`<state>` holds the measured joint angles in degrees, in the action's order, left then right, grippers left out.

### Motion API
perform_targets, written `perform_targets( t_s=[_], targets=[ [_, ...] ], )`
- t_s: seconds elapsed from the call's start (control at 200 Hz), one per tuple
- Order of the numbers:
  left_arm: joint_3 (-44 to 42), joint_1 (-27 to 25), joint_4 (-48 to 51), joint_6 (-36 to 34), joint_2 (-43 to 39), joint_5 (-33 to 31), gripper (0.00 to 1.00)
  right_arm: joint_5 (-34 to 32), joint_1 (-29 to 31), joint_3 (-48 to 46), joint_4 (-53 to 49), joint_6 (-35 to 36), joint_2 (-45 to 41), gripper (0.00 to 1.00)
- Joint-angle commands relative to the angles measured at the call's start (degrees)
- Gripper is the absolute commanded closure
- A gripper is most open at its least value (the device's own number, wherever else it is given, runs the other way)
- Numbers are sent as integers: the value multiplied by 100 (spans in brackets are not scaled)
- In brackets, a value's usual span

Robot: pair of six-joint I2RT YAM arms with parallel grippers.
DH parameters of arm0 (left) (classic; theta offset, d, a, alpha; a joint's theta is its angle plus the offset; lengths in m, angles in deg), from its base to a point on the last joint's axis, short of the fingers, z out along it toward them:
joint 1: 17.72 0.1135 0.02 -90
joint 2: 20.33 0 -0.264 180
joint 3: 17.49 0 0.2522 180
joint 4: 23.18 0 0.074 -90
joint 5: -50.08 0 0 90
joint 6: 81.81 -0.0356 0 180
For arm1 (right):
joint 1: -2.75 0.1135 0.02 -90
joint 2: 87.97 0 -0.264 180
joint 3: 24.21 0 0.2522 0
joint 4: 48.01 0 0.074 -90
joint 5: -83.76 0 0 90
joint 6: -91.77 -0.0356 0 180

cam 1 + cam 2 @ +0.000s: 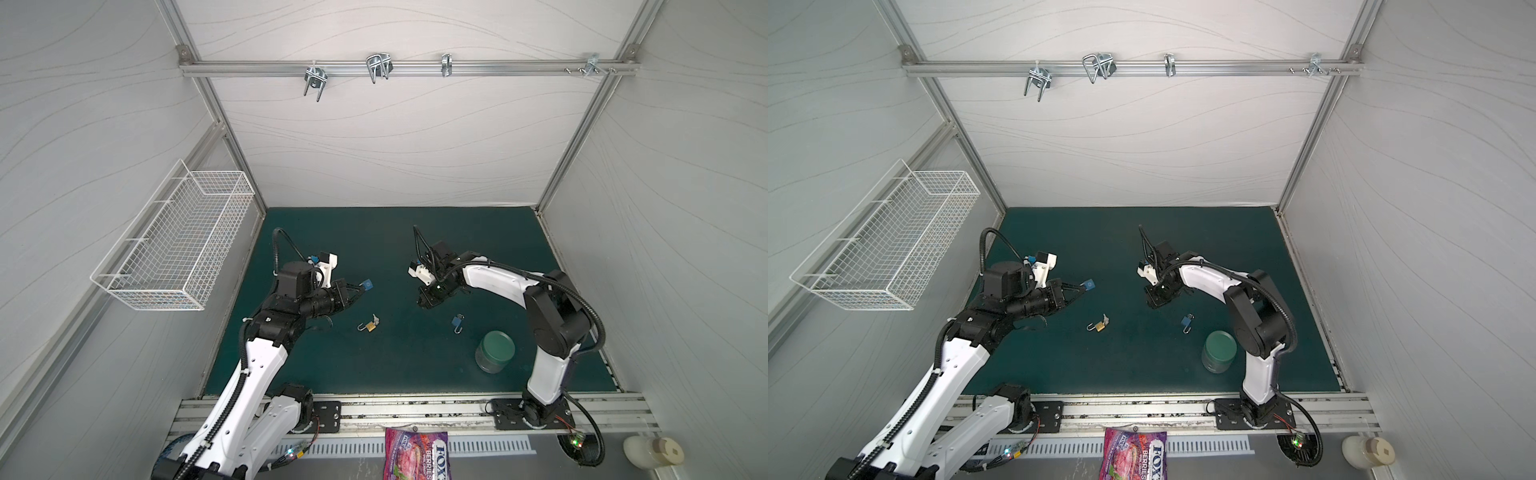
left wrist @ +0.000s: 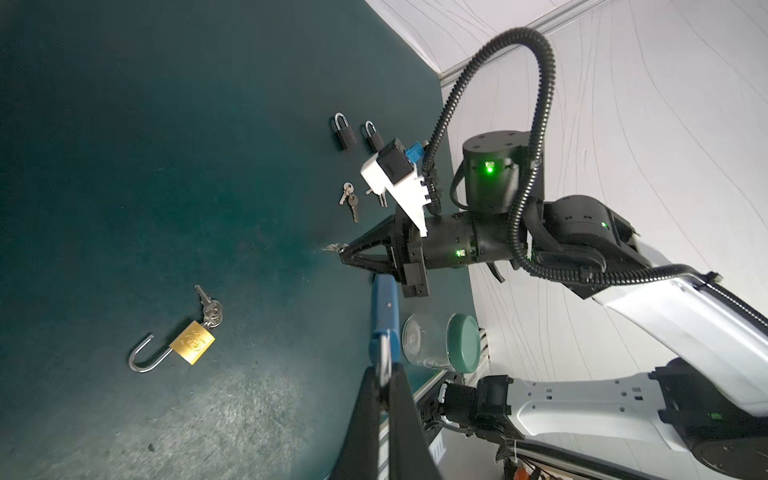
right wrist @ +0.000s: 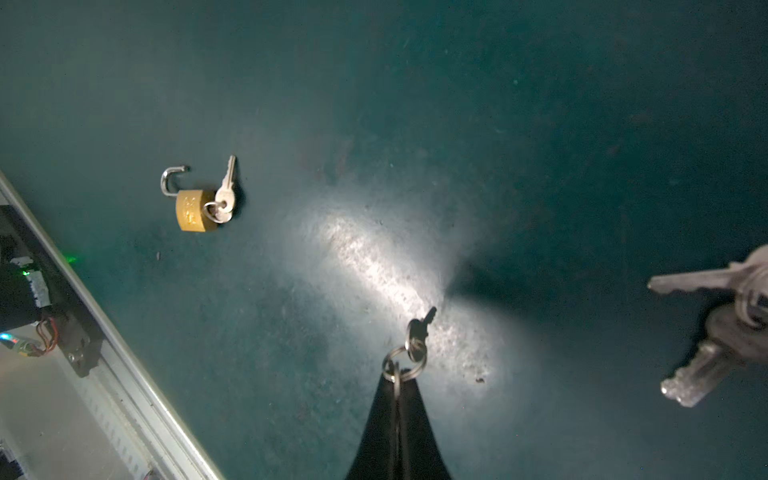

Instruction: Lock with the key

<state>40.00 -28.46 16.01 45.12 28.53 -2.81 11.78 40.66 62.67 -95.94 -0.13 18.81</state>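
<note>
Left gripper (image 1: 360,288) clamped on the blue padlock (image 1: 367,285), held near the brass padlock (image 1: 370,327), on its far side. Right gripper (image 3: 397,380) pinched shut, key (image 3: 417,330) dangling from its tips, off to the brass padlock's right, apart from the blue padlock.

"FOX BERRIES" on purple bag (image 1: 417,455)

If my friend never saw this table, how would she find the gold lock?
Start at the dark green mat. Near its middle, left of the green-lidded jar, the gold padlock lies flat. It is the only brass-coloured lock, with its shackle open and silver keys at its base; the loose blue padlock lies nearer the jar.
</note>
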Motion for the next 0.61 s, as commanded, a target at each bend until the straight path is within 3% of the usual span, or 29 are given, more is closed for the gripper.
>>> perform_targets(
  t_s=[0.0,0.6],
  targets=[
    [258,30,-84,-18,7,169,100,-163,-13,309,-251,159,253,100],
    [115,79,86,-90,-128,148,100,-408,-148,1078,-397,268,1201,100]
  ],
)
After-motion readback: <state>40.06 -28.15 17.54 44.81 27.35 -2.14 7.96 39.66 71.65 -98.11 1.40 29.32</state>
